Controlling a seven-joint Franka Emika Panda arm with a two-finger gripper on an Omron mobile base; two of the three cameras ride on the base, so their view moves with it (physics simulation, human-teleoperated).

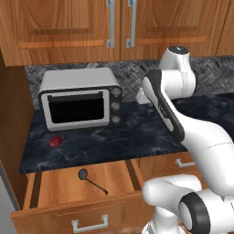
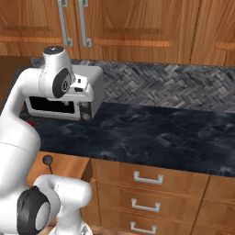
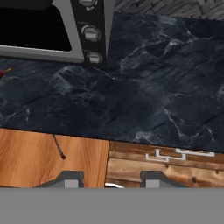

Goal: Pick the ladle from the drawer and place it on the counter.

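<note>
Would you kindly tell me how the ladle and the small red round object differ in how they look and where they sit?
The ladle is dark, with a round bowl and a thin straight handle; the red object is a plain red ball shape. The ladle lies inside the open drawer; the red object sits on the counter in front of the toaster oven. Both are small and lie apart from the gripper.

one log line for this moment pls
stage: before pickup | ladle: lying in open drawer, untouched | pincer: open, above drawer's right edge | counter: toaster oven, red ball
</note>
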